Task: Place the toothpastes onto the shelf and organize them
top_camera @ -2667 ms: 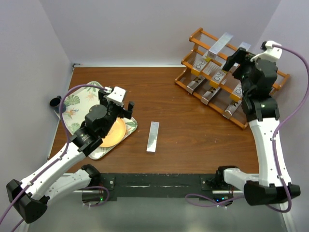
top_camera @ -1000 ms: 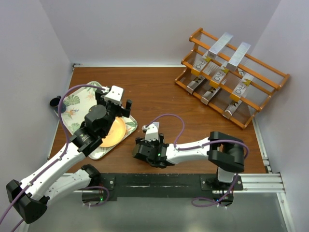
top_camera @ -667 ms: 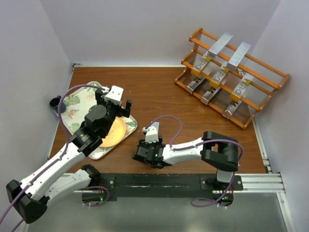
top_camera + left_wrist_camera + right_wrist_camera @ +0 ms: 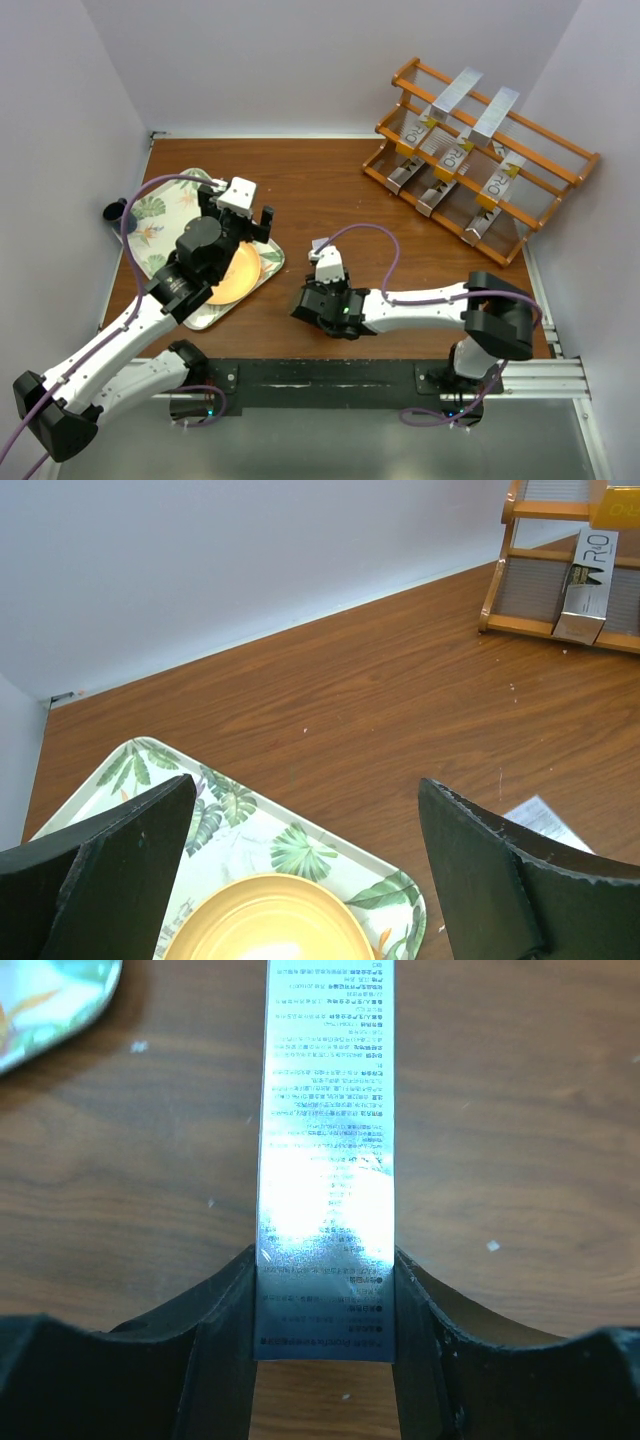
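Note:
My right gripper [image 4: 325,1305] is shut on the near end of a shiny silver toothpaste carton [image 4: 325,1110] printed with fine dark lettering, low over the wooden table. From above, the right gripper [image 4: 321,298] sits at the table's centre front, and only the carton's far tip [image 4: 319,244] pokes out past the wrist. The orange-brown shelf [image 4: 556,150] stands at the back right with several silver toothpastes [image 4: 455,92] on its tiers. My left gripper [image 4: 246,216] hangs open over the leaf-patterned tray, holding nothing; its black fingers [image 4: 110,870] frame the left wrist view.
The leaf-patterned tray [image 4: 160,205] lies at the left with a yellow plate [image 4: 236,275] on it. A small black object [image 4: 115,212] sits by the left wall. The shelf's corner [image 4: 500,580] and one carton [image 4: 588,590] show at the upper right of the left wrist view.
The right jaws have closed onto the carton on the table, and the right wrist has moved far down and left from the shelf to the table's centre front. The left arm has not moved.

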You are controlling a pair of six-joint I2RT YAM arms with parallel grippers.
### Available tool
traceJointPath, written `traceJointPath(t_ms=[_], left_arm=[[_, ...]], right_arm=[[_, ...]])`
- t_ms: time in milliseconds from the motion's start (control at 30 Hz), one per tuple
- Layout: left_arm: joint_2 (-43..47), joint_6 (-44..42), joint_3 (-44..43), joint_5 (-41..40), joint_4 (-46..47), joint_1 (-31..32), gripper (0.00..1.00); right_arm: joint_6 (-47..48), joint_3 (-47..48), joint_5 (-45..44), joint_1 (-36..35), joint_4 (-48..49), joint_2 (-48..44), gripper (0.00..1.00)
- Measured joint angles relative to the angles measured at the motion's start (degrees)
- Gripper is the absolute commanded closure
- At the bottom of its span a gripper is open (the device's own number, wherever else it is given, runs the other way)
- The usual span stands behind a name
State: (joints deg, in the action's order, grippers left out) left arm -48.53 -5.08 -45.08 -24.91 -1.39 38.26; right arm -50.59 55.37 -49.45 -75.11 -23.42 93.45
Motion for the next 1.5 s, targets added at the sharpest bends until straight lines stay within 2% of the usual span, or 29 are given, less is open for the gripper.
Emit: traceJointPath(t_ms=[200,367,600,900,1133,1500], left_arm=[[-0.4,0.0,0.0,0.0,0.0,0.0,0.02],[-0.7,0.0,0.0,0.0,0.0,0.0,0.02],[-1.3,0.0,0.0,0.1,0.0,0.0,0.02],[-1.3,0.0,0.0,0.2,0.0,0.0,0.02],[-1.4,0.0,0.0,0.4,0.0,0.0,0.02],[-0.2,0.0,0.0,0.9,0.0,0.0,0.02]], right_arm=[[8.9,0.0,-0.2,4.2,-1.0,-10.2,0.78],[18.4,2.0,2.2,10.9,-1.1,-20.7,0.78],[30.2,14.9,5.3,20.5,-4.3,-26.1,0.78],[37.7,29.2,5.3,34.0,-11.2,-27.1,0.79],[38.6,36.6,7.4,48.7,-15.5,-25.2,0.79],[37.2,43.5,17.7,69.0,-18.8,-17.9,0.78]])
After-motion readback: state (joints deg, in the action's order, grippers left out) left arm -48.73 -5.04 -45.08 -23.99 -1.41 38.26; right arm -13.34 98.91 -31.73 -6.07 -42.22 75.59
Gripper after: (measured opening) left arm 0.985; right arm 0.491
